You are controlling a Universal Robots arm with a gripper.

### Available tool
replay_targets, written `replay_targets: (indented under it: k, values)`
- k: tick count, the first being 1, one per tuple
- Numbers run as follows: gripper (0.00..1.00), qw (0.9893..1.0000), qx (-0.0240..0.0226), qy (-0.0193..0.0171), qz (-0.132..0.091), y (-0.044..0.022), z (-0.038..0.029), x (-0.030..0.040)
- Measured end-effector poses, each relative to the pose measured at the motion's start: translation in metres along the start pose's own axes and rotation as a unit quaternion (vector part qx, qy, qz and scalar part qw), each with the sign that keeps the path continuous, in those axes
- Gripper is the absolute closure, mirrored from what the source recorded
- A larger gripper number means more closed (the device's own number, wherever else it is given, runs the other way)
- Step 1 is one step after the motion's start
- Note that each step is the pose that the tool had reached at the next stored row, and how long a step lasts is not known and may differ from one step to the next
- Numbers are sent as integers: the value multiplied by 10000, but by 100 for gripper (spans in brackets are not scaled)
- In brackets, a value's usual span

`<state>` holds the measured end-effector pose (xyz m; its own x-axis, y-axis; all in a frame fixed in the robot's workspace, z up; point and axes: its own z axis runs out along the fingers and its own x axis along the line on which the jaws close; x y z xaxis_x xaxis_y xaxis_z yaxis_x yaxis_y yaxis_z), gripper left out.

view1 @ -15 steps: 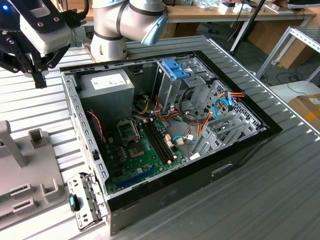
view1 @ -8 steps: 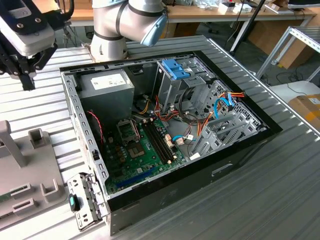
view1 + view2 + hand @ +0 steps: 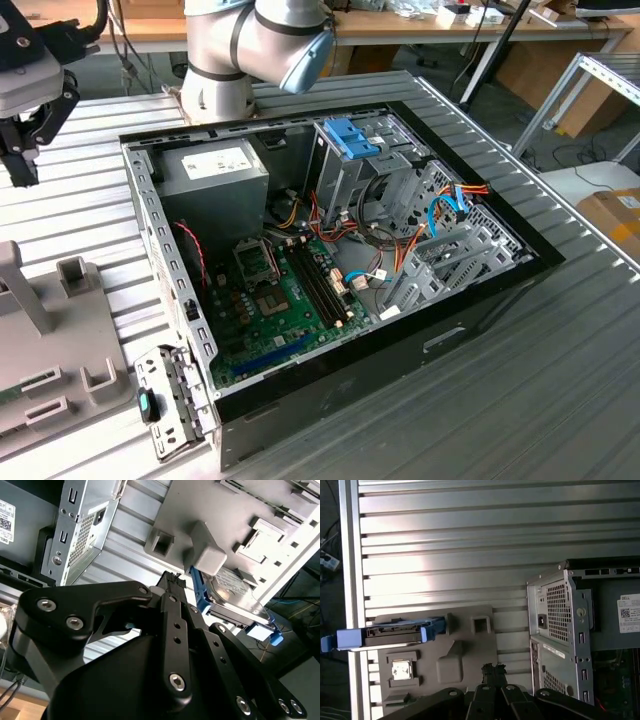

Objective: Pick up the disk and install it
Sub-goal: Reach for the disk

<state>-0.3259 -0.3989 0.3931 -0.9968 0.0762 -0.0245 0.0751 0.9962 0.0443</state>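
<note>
Gripper [image 3: 493, 669], fingertips closed together and empty, hovers over the grey fixture [image 3: 465, 657] beside the computer case [image 3: 400, 345], where the disk [image 3: 395, 632] stands edge-up in a slot, apparently presented for grasping.

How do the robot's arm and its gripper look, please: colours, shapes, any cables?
The arm is made of thick round silver-grey sections, with a light blue cap on one joint. The gripper is matte black, built of flat linked bars fastened with silver screws. In the exterior view a pale grey housing sits above it and a black cable curves nearby.
</note>
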Motion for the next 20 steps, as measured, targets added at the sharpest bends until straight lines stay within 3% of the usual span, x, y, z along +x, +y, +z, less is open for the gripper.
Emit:
replay_targets:
  k: [9, 20]
  values:
    - [89, 10000, 0, 0, 0, -13, -5, 174]
    - [89, 10000, 0, 0, 0, -18, -6, 234]
